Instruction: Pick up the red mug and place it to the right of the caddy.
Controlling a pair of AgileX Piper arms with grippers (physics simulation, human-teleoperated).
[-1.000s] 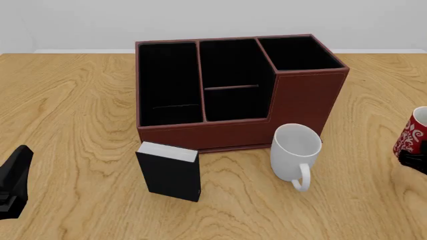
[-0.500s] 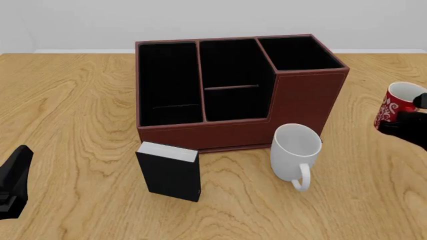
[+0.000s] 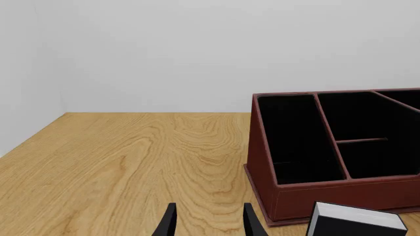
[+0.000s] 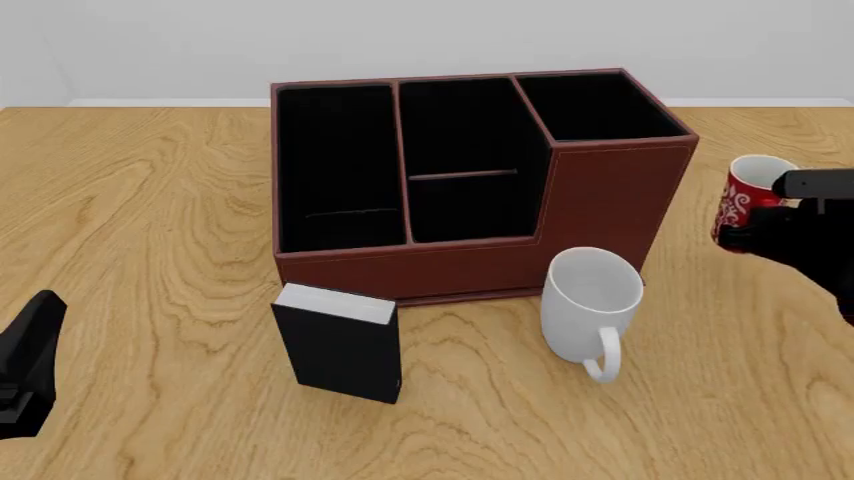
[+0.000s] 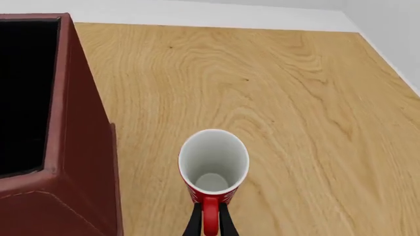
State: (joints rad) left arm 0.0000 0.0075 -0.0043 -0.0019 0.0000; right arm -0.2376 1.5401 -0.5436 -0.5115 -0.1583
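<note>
The red mug with its white swirl pattern is upright just right of the caddy, a large red-brown box with three black-lined compartments. My right gripper is shut on the mug's red handle. In the right wrist view the mug shows its white inside, the handle pinched in the right gripper, with the caddy's wall close beside it. Whether the mug's base touches the table is not visible. My left gripper rests near the table's front left, open and holding nothing.
A larger white mug stands in front of the caddy's right corner, handle toward me. A small black box with a white top stands in front of the caddy's left half. The left wrist view also catches the caddy and the box.
My right gripper has carried the red mug from the right edge of the front view leftward and farther from me, close to the caddy's right side. The left arm has not moved.
</note>
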